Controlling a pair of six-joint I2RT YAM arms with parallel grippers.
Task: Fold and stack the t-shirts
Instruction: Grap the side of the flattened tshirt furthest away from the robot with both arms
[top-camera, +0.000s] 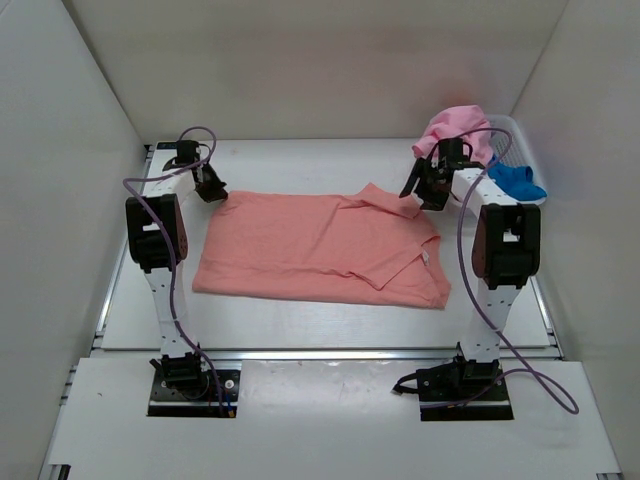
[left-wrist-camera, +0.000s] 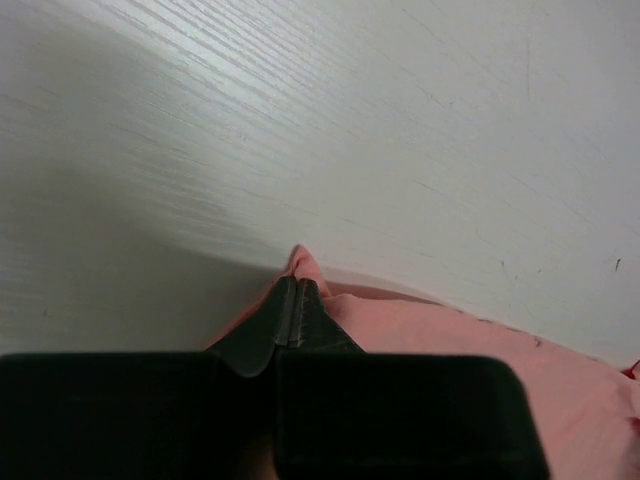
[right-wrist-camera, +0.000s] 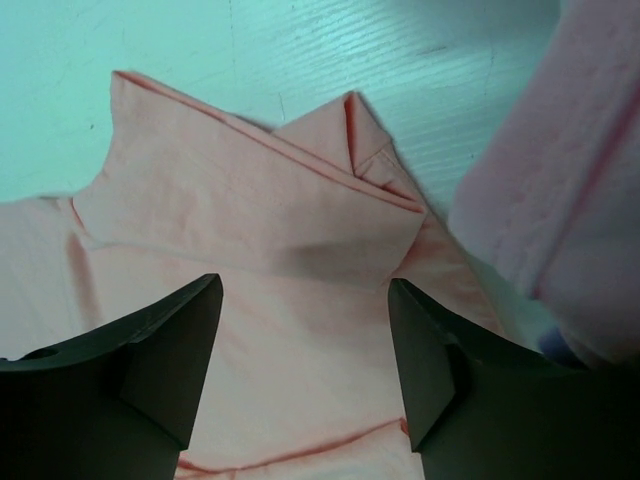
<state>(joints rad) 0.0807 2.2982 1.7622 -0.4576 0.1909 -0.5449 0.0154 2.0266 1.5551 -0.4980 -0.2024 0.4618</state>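
The salmon-coral t-shirt lies spread on the table, partly folded, sleeves at the right end. My left gripper is shut on its far left corner, low at the table. My right gripper is open just above the shirt's far right sleeve, holding nothing. The lighter pink t-shirt hangs over the basket rim and shows at the right of the right wrist view. The bright blue t-shirt lies in the basket.
The white plastic basket stands at the far right corner, behind my right arm. White walls close in the table at the left, back and right. The table's near edge runs in front of the shirt.
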